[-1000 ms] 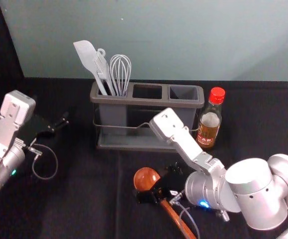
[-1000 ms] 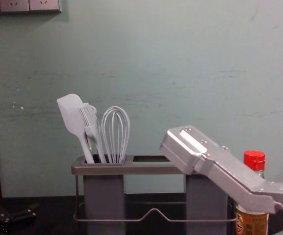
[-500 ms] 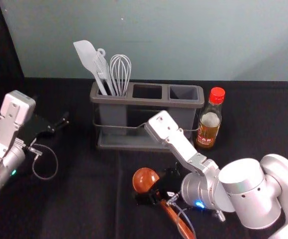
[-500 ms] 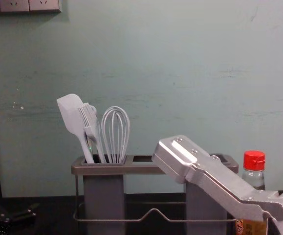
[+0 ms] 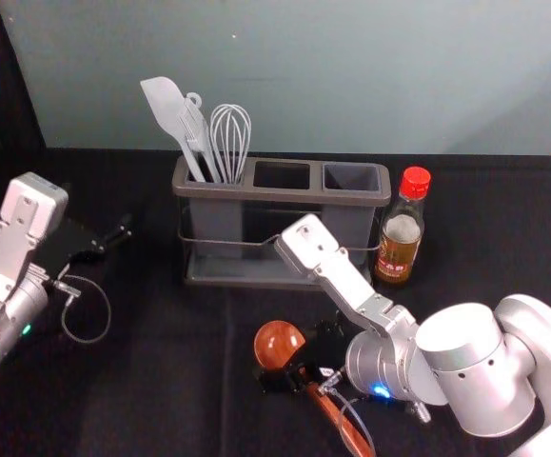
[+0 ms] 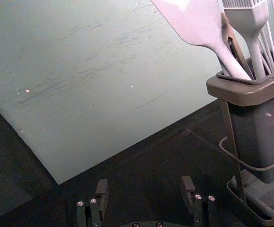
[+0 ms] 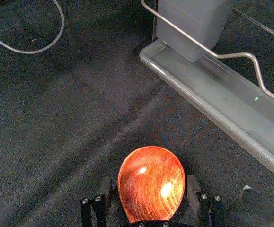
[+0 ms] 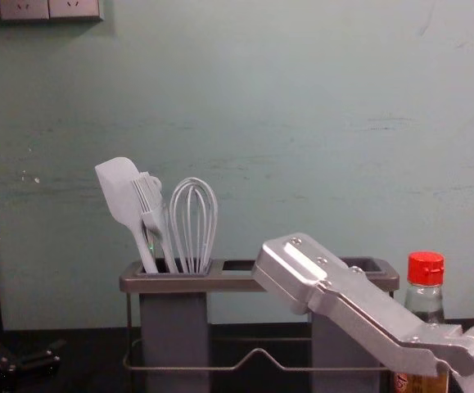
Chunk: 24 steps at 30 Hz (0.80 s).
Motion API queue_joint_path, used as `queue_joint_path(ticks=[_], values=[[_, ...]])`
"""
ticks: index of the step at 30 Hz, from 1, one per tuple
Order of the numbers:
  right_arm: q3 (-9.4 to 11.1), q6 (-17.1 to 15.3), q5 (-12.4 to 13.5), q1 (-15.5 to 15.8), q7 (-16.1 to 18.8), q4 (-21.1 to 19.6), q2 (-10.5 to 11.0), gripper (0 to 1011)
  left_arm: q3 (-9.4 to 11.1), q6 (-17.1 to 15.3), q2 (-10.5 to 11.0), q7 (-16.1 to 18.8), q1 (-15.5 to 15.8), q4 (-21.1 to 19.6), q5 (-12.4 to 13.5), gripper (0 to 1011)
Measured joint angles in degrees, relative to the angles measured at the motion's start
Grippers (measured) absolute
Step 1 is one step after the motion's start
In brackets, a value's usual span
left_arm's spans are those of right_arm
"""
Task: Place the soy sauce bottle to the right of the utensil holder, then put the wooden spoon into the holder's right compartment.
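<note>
The left gripper (image 6: 145, 182), nine o'clock, and right gripper (image 7: 150, 182), six o'clock, are sitting open. The spoon (image 5: 276, 343) is looking light, hard — grab its handle (image 5: 324, 404).

We note soft light on the wall (image 5: 304, 76), a faint slanting shadow toward its right in the head view. Dark cloth (image 5: 161, 390) shows little detail. Right wrist view: two glare spots on the wooden spoon (image 7: 148, 201).

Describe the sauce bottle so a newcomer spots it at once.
Find the dark holder with pale utensils at its left end. Just right of it stands a glass bottle, its bright red cap setting it apart from the utensils and the wooden spoon.
</note>
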<state>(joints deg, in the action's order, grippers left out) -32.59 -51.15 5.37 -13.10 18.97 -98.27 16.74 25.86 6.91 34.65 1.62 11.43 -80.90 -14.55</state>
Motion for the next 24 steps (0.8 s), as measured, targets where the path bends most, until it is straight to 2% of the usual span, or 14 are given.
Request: queue_joint_path(ticks=[9,16,21,24], values=[[0.4,0.4,-1.0,0.3,0.6,0.2,-0.6,838,0.0,0.0,0.0,0.0,0.0,0.0,0.0,1005],[1.0,0.4,-1.6,0.6,1.4,-0.7,-0.5,836,0.0,0.0,0.0,0.0,0.0,0.0,0.0,1005],[1.8,-0.1,-1.9,1.1,2.2,-3.4,0.4,836,0.0,0.0,0.0,0.0,0.0,0.0,0.0,1005],[3.0,-0.3,-1.9,1.9,3.2,-6.4,1.5,836,0.0,0.0,0.0,0.0,0.0,0.0,0.0,1005]])
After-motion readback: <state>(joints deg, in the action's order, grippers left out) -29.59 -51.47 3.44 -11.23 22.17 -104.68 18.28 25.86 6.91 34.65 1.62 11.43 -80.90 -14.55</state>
